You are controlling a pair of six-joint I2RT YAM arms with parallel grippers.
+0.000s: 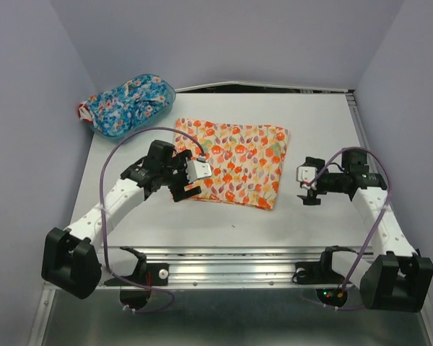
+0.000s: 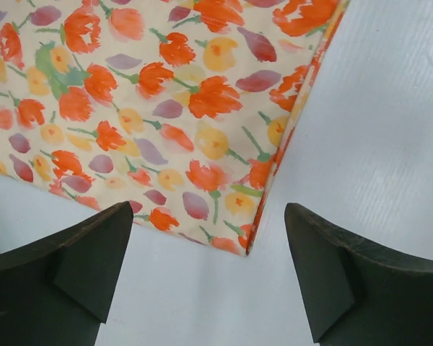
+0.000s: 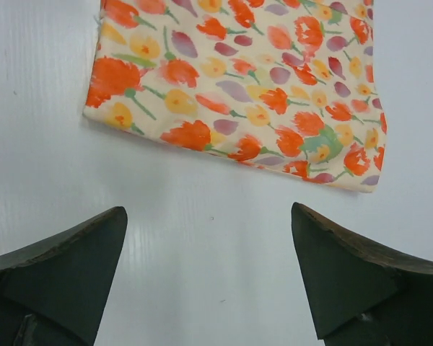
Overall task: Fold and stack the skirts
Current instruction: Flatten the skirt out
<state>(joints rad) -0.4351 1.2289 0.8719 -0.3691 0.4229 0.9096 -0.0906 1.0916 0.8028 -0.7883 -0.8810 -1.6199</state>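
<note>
The cream-yellow skirt (image 1: pixel 234 162) with orange-red flowers lies flat and folded in the middle of the table. It also shows in the left wrist view (image 2: pixel 159 108) and the right wrist view (image 3: pixel 245 86). The blue floral skirt (image 1: pixel 126 102) is bunched in the basket at the back left. My left gripper (image 1: pixel 189 180) is open and empty at the cream skirt's near left corner; in the left wrist view (image 2: pixel 209 249) that corner lies just ahead of the jaws. My right gripper (image 1: pixel 306 186) is open and empty to the right of the skirt, over bare table (image 3: pixel 209 249).
The translucent blue basket (image 1: pixel 166 97) stands at the back left corner beside the left wall. The white table (image 1: pixel 325 130) ends at a metal rail at the near edge, where both arm bases sit. Grey walls close in the left, back and right.
</note>
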